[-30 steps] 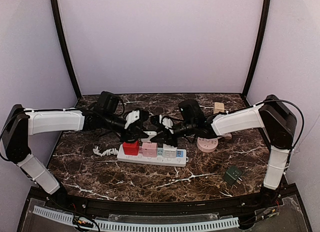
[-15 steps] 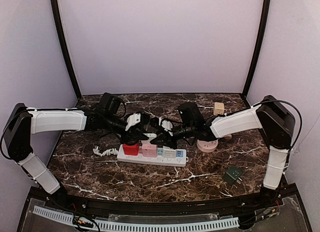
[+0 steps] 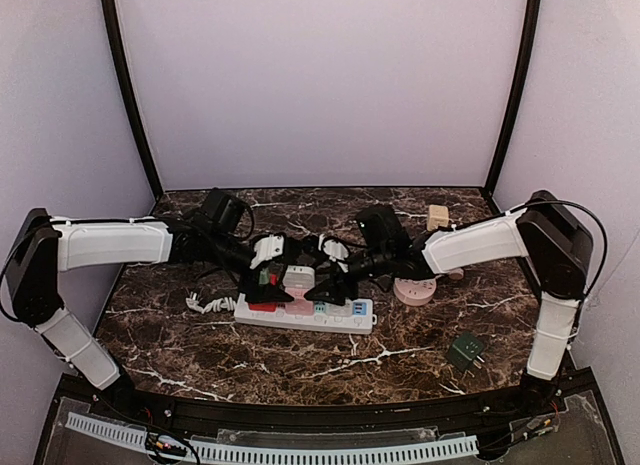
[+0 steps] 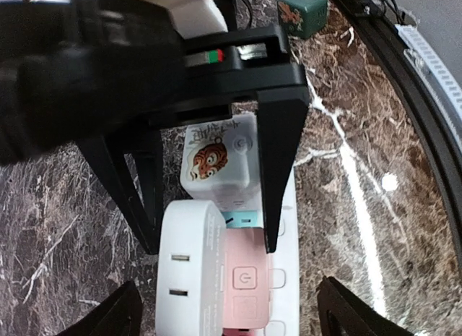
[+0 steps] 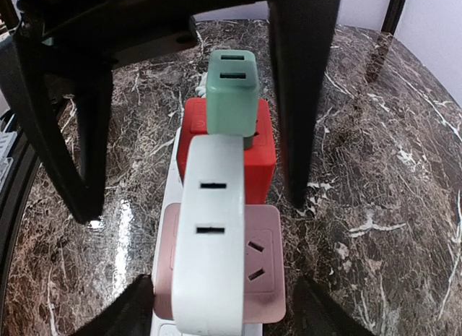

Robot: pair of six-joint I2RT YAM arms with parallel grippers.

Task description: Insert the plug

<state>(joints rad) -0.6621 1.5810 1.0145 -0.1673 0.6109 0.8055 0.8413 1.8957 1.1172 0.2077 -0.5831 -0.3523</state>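
A white power strip (image 3: 352, 322) lies at mid-table with a row of plugs seated in it. My left gripper (image 3: 264, 282) hangs open over its left end, the fingers (image 4: 281, 170) straddling a white tiger-sticker plug (image 4: 216, 159), a rounded white plug (image 4: 189, 271) and a pink adapter (image 4: 245, 278) without touching them. My right gripper (image 3: 326, 283) is open over the strip's middle. Its fingers (image 5: 303, 112) stand either side of a green plug (image 5: 232, 90) on a red adapter (image 5: 256, 159), with the white plug (image 5: 211, 242) upright on the pink adapter (image 5: 263, 267).
A dark green plug (image 3: 465, 350) lies loose at the front right. A pink round socket (image 3: 414, 289) and a beige cube (image 3: 437, 216) sit at the right. A white coiled cord (image 3: 205, 305) trails left of the strip.
Both grippers were shut over the strip and now stand open. The left gripper has dropped lower and covers the red adapter from above.
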